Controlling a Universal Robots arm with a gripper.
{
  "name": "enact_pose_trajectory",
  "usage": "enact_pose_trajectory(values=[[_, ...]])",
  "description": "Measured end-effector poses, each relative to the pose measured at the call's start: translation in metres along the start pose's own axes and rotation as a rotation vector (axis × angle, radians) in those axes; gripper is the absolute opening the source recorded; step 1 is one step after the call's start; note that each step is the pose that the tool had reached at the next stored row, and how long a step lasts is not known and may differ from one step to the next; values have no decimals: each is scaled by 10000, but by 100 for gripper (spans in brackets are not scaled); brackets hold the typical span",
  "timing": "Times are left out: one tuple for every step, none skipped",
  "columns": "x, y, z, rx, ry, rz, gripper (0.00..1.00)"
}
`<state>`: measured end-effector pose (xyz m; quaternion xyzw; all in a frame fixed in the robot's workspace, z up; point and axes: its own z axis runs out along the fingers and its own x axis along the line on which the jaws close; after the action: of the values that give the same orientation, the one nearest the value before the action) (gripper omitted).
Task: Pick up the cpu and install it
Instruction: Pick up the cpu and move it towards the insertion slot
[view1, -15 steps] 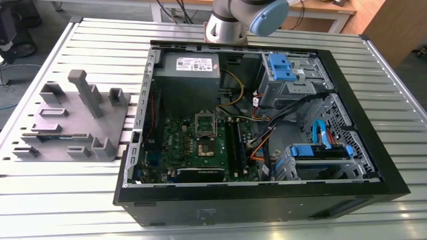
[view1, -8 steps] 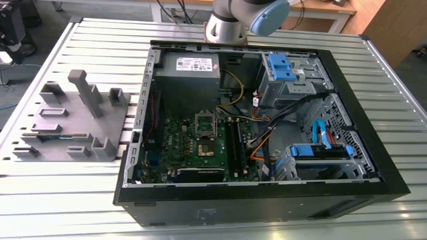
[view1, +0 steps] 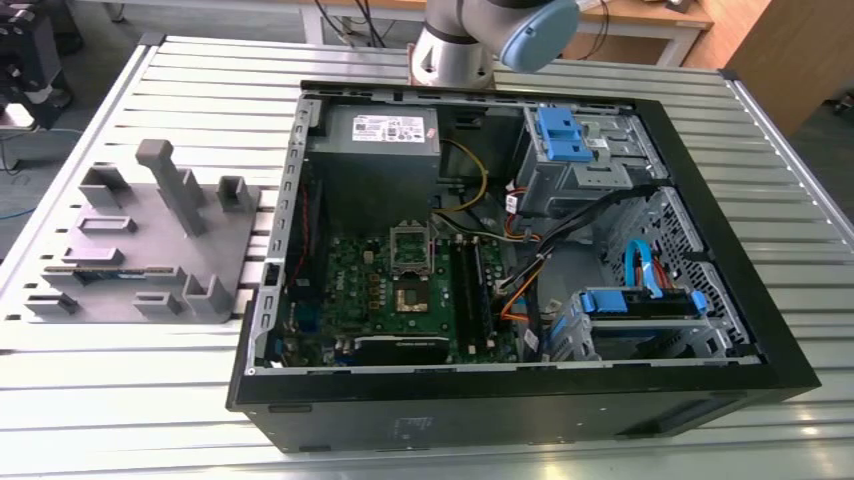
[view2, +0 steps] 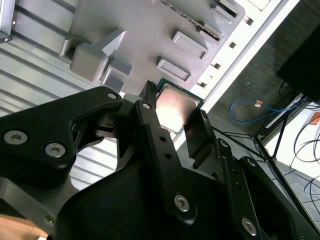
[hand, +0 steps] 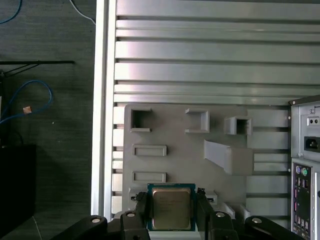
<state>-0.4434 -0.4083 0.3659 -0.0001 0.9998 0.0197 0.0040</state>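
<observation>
Here, tool (hand: 172, 199) gripping cpu (hand: 171, 212), its print illegible.

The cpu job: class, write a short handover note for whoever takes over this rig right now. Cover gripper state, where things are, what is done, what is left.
Gripper: shut on the cpu, fingers on two opposite edges.
Cpu: held above the grey fixture tray, which lies beside the open computer case.
Done: pickup, as far as the wrist views show.
Left: the install; the cpu is not yet on the green motherboard inside the case.
</observation>
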Motion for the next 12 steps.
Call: enact_pose_trajectory(values=[[-1, 0, 0, 0, 0, -1, 47], [-3, 0, 0, 0, 0, -1, 47], [-8, 0, 0, 0, 1, -2, 47], [-14, 0, -1, 1, 1, -2, 47], [-21, -1, 0, 0, 0, -2, 47], [-30, 0, 0, 1, 2, -1, 47], [-39, 0, 0, 0, 1, -1, 47], [-47, 0, 0, 0, 1, -1, 47], [-56, 0, 1, 0, 0, -1, 47], [-65, 0, 1, 0, 0, -1, 47], [-75, 0, 1, 0, 0, -1, 47], [-86, 0, 1, -1, -1, 0, 47]])
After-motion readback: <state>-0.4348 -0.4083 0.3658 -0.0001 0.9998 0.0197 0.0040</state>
